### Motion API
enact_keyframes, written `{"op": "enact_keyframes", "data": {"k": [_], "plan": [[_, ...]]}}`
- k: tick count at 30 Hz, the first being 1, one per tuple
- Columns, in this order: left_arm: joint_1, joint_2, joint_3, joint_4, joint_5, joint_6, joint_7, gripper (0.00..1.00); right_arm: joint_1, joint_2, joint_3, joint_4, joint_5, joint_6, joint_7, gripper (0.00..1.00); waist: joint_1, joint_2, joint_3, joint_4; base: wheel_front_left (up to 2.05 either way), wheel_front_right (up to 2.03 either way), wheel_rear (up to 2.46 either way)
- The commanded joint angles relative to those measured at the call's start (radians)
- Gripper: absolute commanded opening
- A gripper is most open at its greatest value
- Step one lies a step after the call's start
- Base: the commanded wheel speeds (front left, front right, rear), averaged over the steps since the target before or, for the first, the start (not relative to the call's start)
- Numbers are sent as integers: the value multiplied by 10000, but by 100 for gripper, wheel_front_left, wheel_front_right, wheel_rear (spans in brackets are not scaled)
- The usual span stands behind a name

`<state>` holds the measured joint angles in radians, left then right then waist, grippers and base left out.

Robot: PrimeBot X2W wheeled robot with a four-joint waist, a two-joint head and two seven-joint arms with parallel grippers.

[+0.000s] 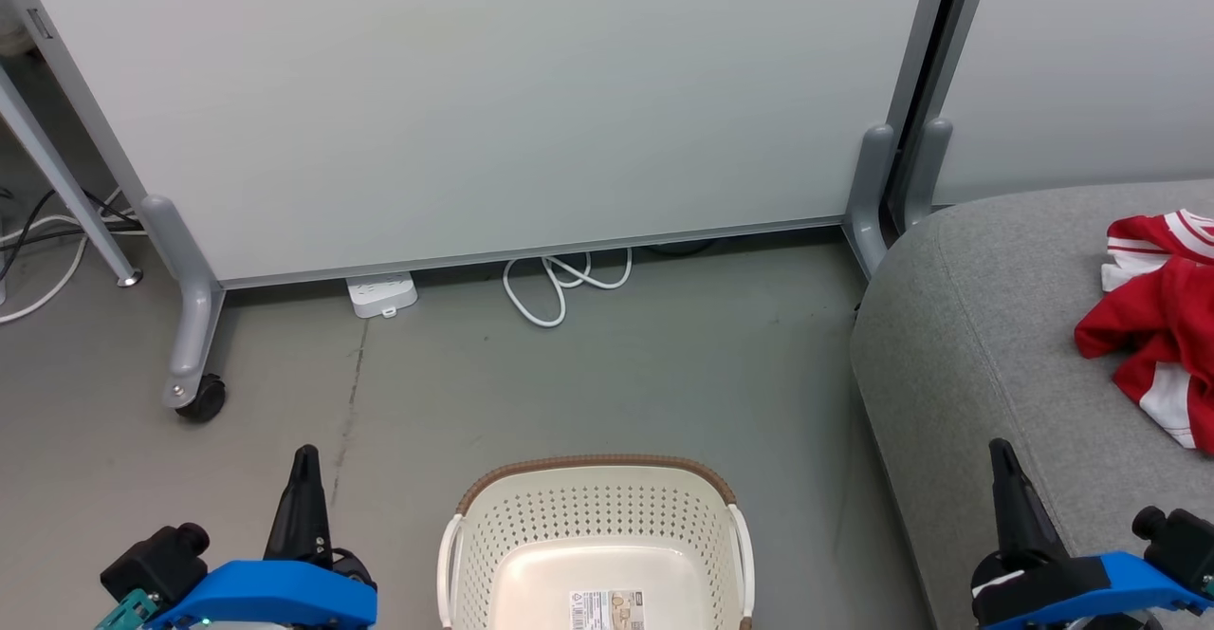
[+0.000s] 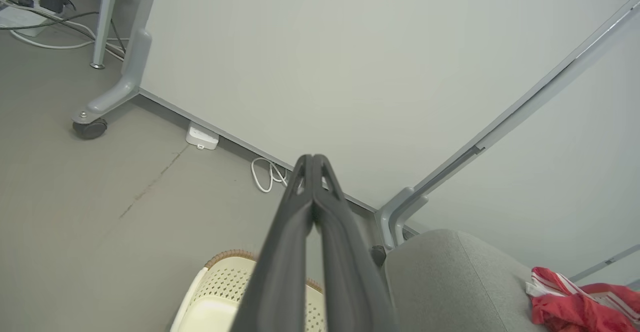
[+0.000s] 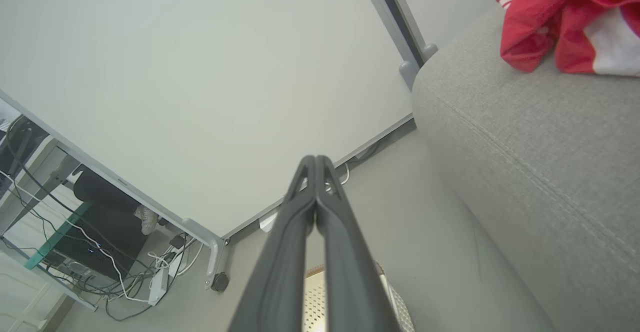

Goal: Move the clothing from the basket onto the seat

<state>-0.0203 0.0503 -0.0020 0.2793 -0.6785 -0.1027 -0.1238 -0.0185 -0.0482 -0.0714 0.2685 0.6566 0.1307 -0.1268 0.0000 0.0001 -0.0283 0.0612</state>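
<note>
The cream perforated basket (image 1: 596,554) stands on the floor at the bottom middle of the head view; its visible floor holds nothing but a printed label. Red and white clothing (image 1: 1162,317) lies crumpled on the grey seat (image 1: 986,364) at the right. It also appears as clothing (image 2: 580,304) in the left wrist view and clothing (image 3: 565,17) in the right wrist view. My left gripper (image 1: 305,454) is shut and holds nothing, left of the basket. My right gripper (image 1: 1001,448) is shut and holds nothing, over the seat's front edge. The fingers touch in both wrist views (image 2: 312,159) (image 3: 315,159).
A pale partition panel (image 1: 493,89) on grey castor feet (image 1: 194,393) stands behind the basket. A white power strip (image 1: 381,294) and a looped white cable (image 1: 560,284) lie at its base. More cables lie at the far left. Bare grey floor (image 1: 616,374) lies between basket and panel.
</note>
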Motion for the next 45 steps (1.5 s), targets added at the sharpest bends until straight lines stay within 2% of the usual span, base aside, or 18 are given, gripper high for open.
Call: {"op": "enact_keyframes", "data": {"k": [1,23,45], "plan": [[-313,4,114,-172,-359,-31,86,0,-348,-29,-35,-175,368,0,82,0,0,-1,5,-9,0,0,0],[-533,3,458,-239,-3218,-125,818,0,-564,-31,-166,-213,3290,1,833,0,0,-1,78,-151,0,0,0],[-704,1,741,-291,-5526,-197,1418,0,-710,-33,-269,-231,5660,1,1443,0,0,-1,150,-293,0,0,0]]}}
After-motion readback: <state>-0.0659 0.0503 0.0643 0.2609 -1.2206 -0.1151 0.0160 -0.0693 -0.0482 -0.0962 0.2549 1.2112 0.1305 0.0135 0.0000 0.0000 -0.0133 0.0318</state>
